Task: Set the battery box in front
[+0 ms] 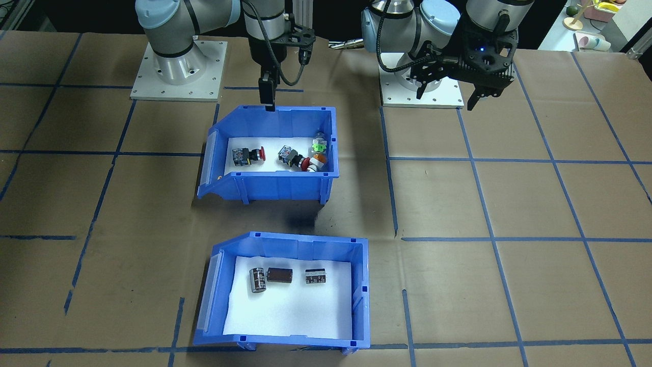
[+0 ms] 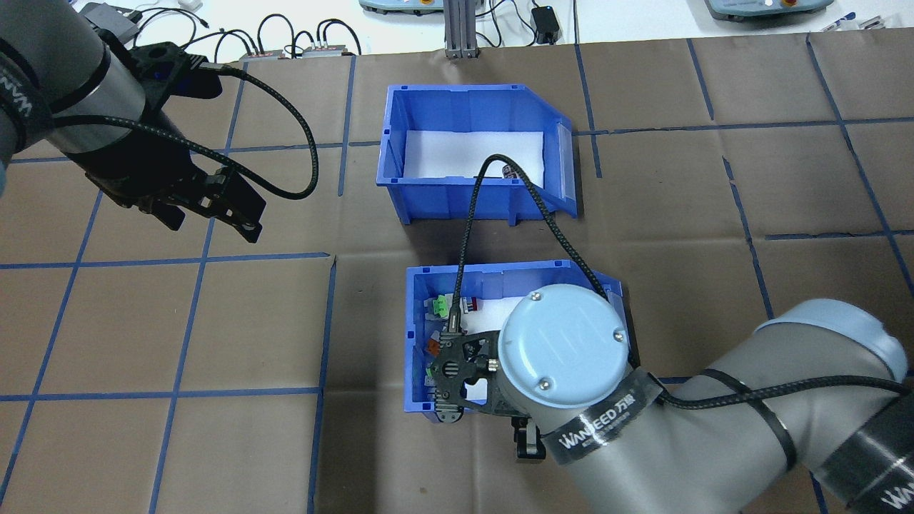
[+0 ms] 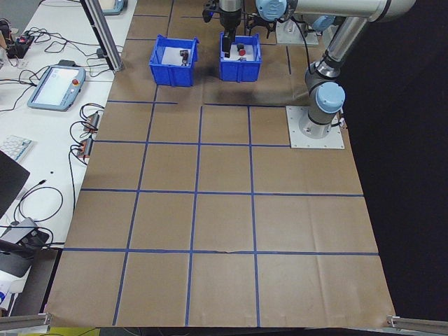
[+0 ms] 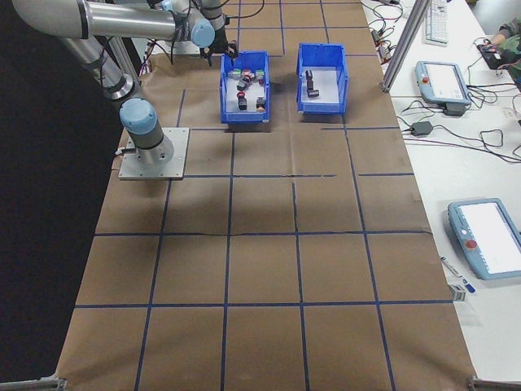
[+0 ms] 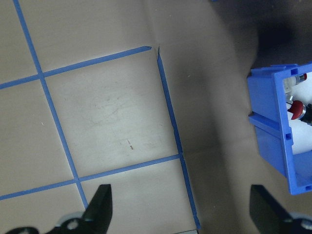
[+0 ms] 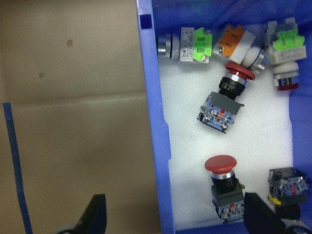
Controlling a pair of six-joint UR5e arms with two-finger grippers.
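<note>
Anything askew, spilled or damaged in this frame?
Nothing spilled or damaged. One oddity for this task: the right end effector hangs at the rim of the switch bin, not the battery box. The battery box sits slightly skewed to the tape grid. The left end effector is open over bare table.

Your tabletop [image 4: 269,269] is covered in brown paper, marked into squares by blue tape lines [image 4: 297,244]. Along its far side from the robot you have a white bench [image 4: 456,163] carrying two teach pendants [image 4: 488,238], black cables [image 4: 488,134] and a keyboard [image 3: 12,147]. An aluminium post [image 4: 400,45] stands at the bench edge. Behind the robot the room is dark. Light is even, with soft shadows.
</note>
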